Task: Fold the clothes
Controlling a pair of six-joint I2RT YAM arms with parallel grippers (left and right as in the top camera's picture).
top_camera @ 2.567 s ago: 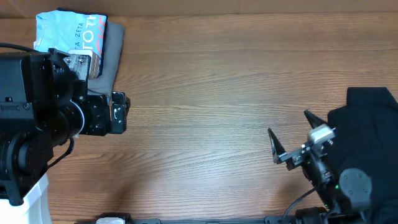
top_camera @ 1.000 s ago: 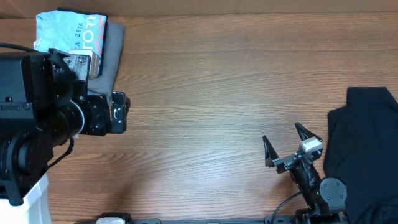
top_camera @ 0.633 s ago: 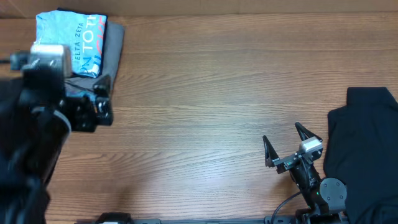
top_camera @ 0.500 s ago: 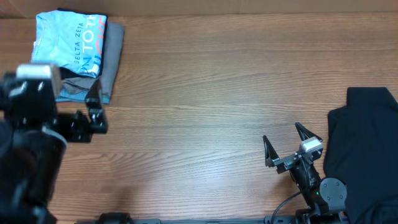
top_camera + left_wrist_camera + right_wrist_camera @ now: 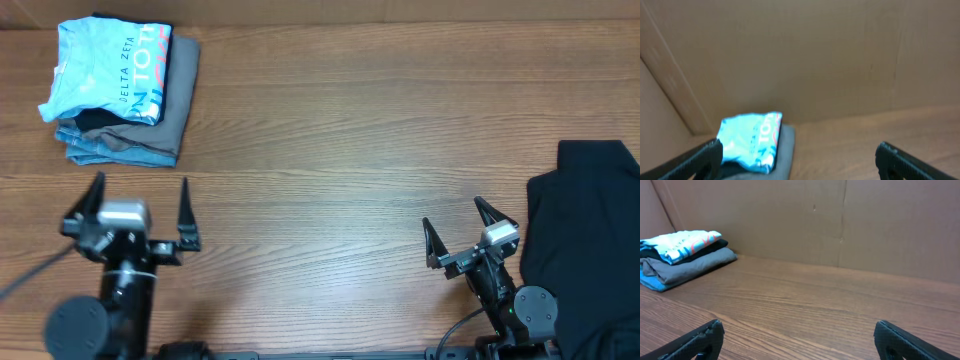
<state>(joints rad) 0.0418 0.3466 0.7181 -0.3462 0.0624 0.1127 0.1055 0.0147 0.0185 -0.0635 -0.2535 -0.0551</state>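
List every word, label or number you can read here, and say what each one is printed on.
"ELTA ZETA": dark-blue print on the folded sky-blue T-shirt; any letter before it is unclear.
"TOT": larger letters beside it, cut off by the fold, uncertain.
Wrist views: the shirt's print is too blurred to read.
Black garment: no text.
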